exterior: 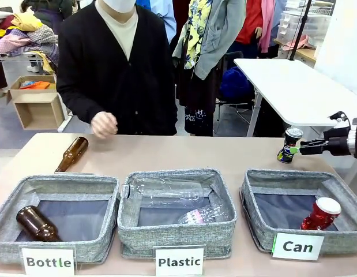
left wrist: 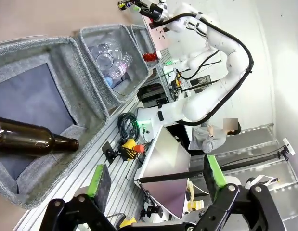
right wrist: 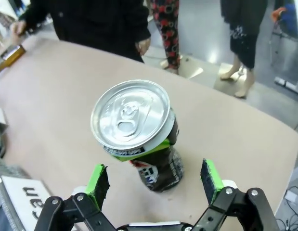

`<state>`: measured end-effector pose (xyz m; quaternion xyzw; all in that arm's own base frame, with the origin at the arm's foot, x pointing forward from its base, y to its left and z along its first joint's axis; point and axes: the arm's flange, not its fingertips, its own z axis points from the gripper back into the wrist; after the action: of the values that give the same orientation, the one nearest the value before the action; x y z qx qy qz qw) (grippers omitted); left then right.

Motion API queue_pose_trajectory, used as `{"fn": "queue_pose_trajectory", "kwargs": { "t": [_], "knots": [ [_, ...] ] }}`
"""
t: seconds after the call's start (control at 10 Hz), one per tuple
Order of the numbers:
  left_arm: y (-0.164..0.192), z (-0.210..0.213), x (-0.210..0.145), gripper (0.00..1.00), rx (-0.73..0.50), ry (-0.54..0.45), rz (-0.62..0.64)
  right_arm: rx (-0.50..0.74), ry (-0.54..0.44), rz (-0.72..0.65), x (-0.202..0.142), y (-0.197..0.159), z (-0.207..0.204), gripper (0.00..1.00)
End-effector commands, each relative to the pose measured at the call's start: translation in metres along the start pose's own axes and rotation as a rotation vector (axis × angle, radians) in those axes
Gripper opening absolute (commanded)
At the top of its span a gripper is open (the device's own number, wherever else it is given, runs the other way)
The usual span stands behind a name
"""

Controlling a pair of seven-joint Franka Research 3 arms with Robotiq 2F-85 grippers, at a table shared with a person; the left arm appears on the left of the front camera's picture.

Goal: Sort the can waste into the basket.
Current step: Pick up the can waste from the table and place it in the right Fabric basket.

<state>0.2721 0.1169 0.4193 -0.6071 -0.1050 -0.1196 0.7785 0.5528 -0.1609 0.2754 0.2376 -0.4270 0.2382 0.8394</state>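
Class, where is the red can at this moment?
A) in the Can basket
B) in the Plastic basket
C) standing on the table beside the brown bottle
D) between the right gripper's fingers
A: the red can lies tilted inside the basket that carries the Can card.

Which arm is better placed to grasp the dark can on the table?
Right: the right gripper, open, faces the dark can near the Can basket. The left gripper hangs by the Bottle basket at the other end.
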Motion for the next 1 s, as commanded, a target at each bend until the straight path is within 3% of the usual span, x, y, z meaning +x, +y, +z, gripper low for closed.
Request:
{"fn": "queue_pose_trajectory", "kwargs": {
  "t": [0.0,0.3,0.8,0.9],
  "knots": [
    [-0.002,0.0,-0.003,1.0,-0.004,0.006,-0.01,-0.045,-0.093,0.051,-0.007,-0.006,-0.021,1.0],
    [-0.002,0.0,-0.003,1.0,-0.004,0.006,-0.01,-0.051,-0.193,0.043,-0.011,-0.016,-0.031,1.0],
    [-0.002,0.0,-0.003,1.0,-0.004,0.006,-0.01,-0.007,-0.204,0.05,-0.007,-0.013,-0.035,1.0],
    [-0.002,0.0,-0.003,1.0,-0.004,0.006,-0.01,0.003,-0.179,0.06,-0.007,-0.013,-0.034,0.78]
  ]
}}
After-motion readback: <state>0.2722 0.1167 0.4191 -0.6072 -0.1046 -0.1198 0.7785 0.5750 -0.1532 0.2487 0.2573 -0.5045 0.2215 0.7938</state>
